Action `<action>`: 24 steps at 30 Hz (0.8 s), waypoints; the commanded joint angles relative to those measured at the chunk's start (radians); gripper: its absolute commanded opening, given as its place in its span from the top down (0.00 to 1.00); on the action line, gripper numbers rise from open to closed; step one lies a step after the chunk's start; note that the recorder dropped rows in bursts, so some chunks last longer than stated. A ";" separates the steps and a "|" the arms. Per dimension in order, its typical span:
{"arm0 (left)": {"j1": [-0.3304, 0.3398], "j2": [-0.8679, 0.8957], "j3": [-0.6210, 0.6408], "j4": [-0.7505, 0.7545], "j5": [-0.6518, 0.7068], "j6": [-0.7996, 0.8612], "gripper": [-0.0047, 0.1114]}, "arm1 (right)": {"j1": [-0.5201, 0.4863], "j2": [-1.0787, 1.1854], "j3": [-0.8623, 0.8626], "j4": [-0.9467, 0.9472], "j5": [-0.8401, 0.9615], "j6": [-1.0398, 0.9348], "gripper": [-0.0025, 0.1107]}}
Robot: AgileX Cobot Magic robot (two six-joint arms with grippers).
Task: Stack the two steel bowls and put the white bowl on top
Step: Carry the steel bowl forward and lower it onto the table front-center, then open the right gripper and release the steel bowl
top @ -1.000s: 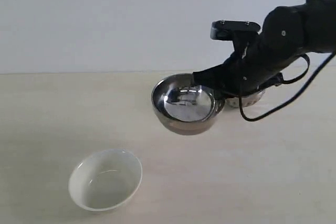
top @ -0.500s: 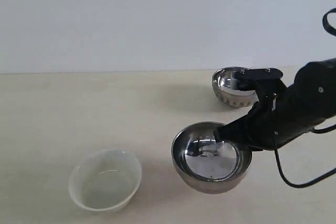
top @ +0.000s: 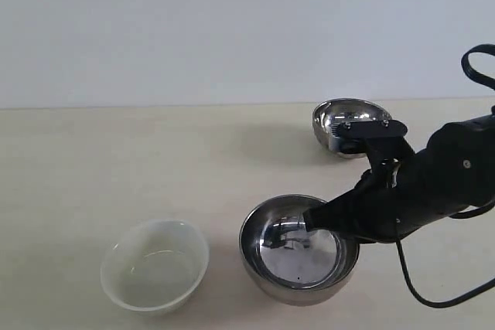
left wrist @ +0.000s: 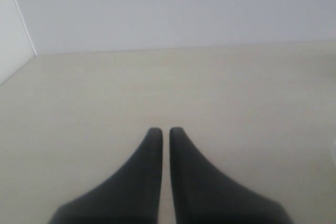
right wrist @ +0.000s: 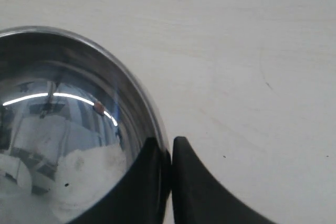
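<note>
The right claw [top: 313, 222] is pinching the held steel bowl [top: 286, 264] by its rim, jaws clamped onto the thin wall, probably to hold it level and mouth-up for nesting; that bowl is sitting low just beside the white bowl [top: 155, 264]; the other steel bowl [top: 340, 117] is standing well beyond it, farther from the white bowl; the left claw [left wrist: 165, 132] is hanging closed, empty, over the surface [top: 116, 168].

The black right gripper [top: 311, 222] and its arm cover part of the rim of the mirror-shiny round near steel bowl [top: 294, 264], and also hide the lower front of the shiny round far steel bowl [top: 340, 117]. The right wrist view crops the near steel bowl [right wrist: 63, 129]; the black left gripper [left wrist: 164, 131] blurs toward its finger bases.
</note>
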 commanded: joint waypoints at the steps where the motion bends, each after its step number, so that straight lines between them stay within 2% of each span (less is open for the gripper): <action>1: 0.001 -0.003 0.003 -0.003 0.000 -0.011 0.92 | 0.002 -0.012 0.004 0.003 0.011 0.016 0.98; 15: 0.001 -0.003 0.003 -0.003 0.000 -0.011 0.92 | 0.002 -0.012 0.004 0.003 -0.028 -0.002 0.98; 24: 0.001 -0.003 0.003 -0.003 0.000 -0.011 0.92 | 0.002 -0.012 0.004 0.005 0.024 0.003 0.98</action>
